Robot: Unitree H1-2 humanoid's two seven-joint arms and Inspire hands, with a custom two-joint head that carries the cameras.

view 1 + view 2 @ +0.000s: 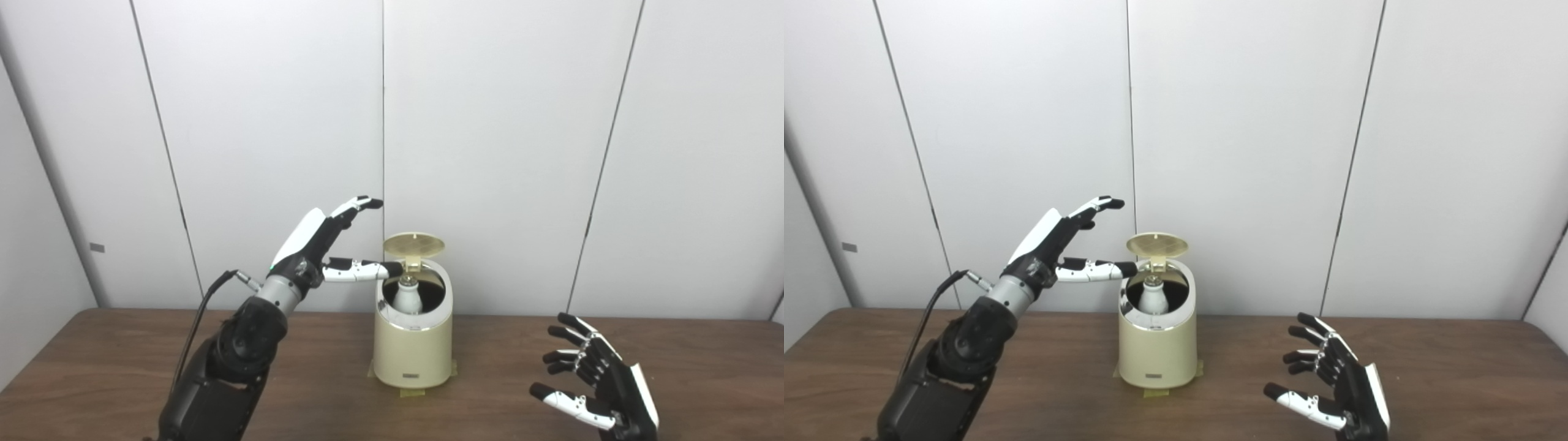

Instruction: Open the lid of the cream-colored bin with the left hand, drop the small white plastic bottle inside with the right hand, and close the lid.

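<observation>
Pale grey wall panels [490,122] with thin dark seams fill the background behind a dark brown wooden surface [122,367] that runs across the full width of both views. A small grey tag [97,247] sits low on the panel at far left.

The left arm [220,367], dark and bulky with a black cable [199,312] looping along it, rises from the bottom edge and reaches toward the middle. Its left robot hand [318,242] hangs in the air just left of the cream-colored bin [413,349], fingers [358,205] spread apart and holding nothing; the upper fingers point over toward the lid, while the thumb [358,271] stretches level, with its dark tip at the bin's rim beside the hinge. Whether the tip touches the rim cannot be told.

The bin stands upright near the centre of the surface, close to the wall, on strips of yellowish tape [411,392] that show at its base. Its round lid [414,245] is raised on the hinge at the back, leaving the mouth uncovered.

The right robot hand [597,383] is low at the right, well apart from the bin, palm turned toward the middle, fingers splayed and empty.

The small white plastic bottle [407,297] stands upright inside the bin, its cap and shoulders showing against the dark interior.
</observation>
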